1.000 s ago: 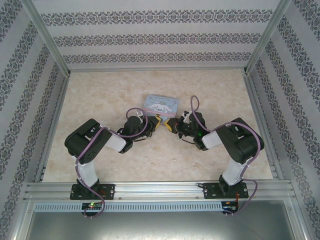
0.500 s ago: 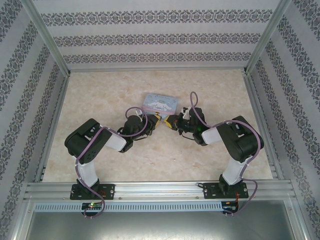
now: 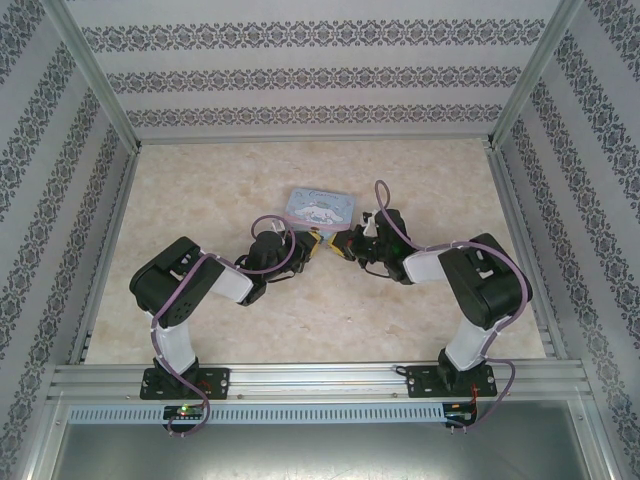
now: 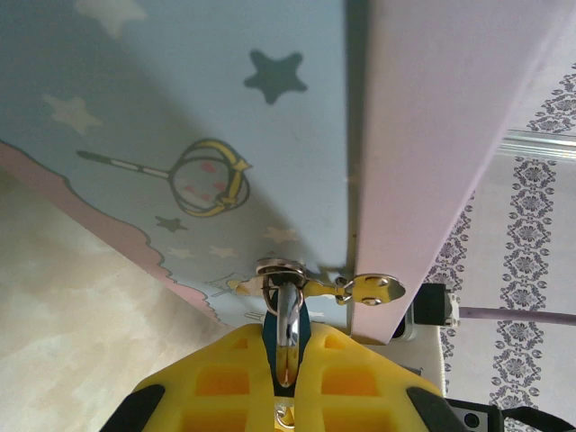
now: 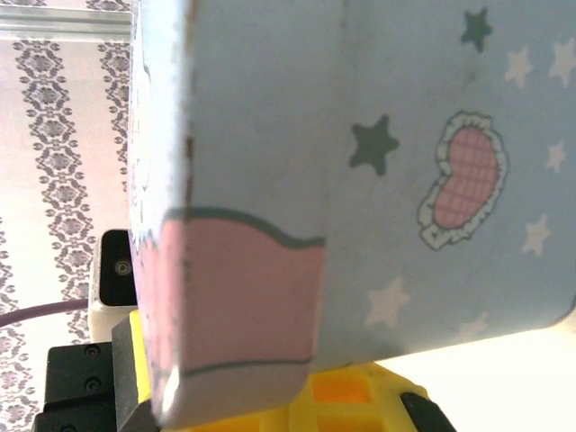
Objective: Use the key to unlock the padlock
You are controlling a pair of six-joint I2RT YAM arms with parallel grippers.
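- Padlock [image 4: 286,335]: teal body clamped in left gripper [image 4: 288,364], shackle through the hasp [image 4: 364,288] of the tin box [image 4: 180,108], at the box's six o'clock edge.
- At three o'clock of it, right gripper [image 3: 343,246]: fingers closed; what they hold cannot be told.
- Risk: a misaligned key would skid off the keyway; tugging could drag the box.

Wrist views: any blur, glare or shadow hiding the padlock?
Left wrist: padlock sharp, shackle glinting, shadow across the tin box. Right wrist: tin box soft, too close to focus; lower right blown out. Top external: even light, padlock too small to judge.
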